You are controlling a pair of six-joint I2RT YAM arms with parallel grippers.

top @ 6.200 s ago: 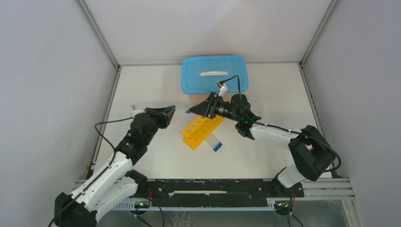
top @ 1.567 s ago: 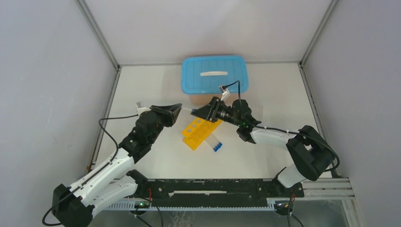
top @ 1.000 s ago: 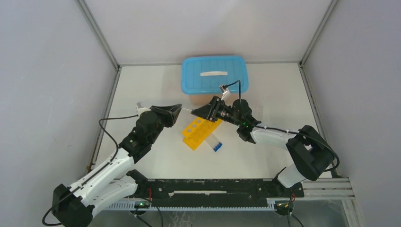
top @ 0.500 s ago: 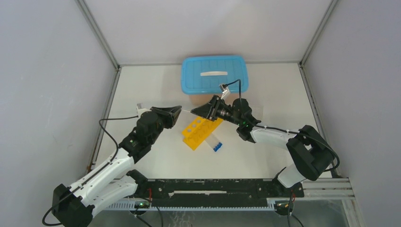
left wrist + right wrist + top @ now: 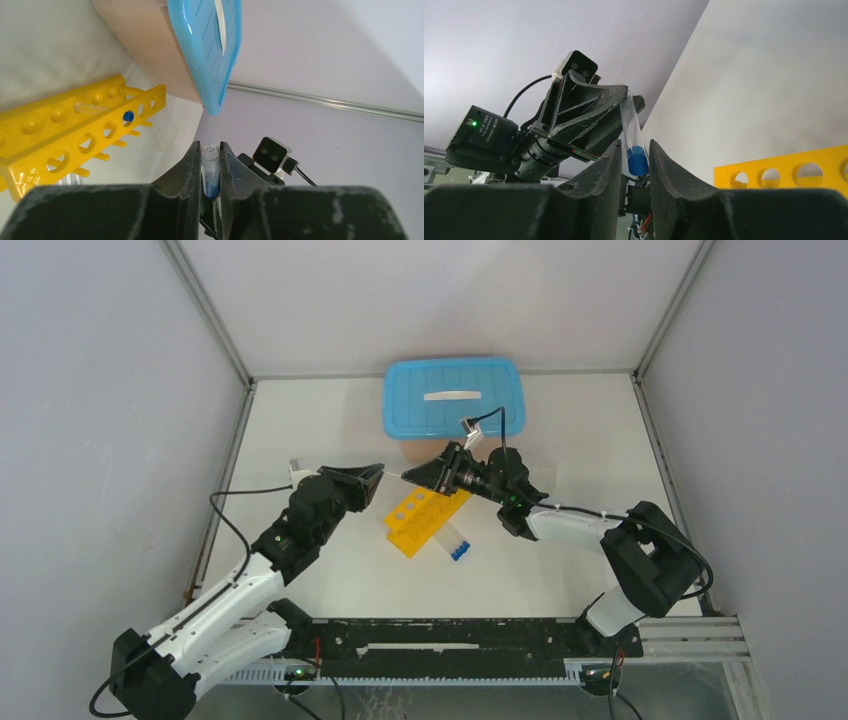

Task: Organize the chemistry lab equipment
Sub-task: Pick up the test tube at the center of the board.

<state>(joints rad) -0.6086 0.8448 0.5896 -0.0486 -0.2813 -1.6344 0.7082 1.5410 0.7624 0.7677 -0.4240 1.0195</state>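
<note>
Tube (image 5: 210, 170), faint overhead, plain in wrist views: left claw (image 5: 210, 146) clamped on it, right claw (image 5: 635, 145) still closing on it.

You've got the yellow rack (image 5: 428, 518) sitting diagonal, holes up. One blue-capped tube (image 5: 100, 109) stands upright in it. More capped tubes (image 5: 455, 544) lie just beside its near-right side. Off its far-left side, the raised tube (image 5: 633, 131) is pinched at its clear end in the left gripper (image 5: 210, 150), the right gripper still closing on its cap.

Rack (image 5: 427, 518) mid-table, lidded bin (image 5: 454, 398) behind it, tubes (image 5: 455, 543) just right
</note>
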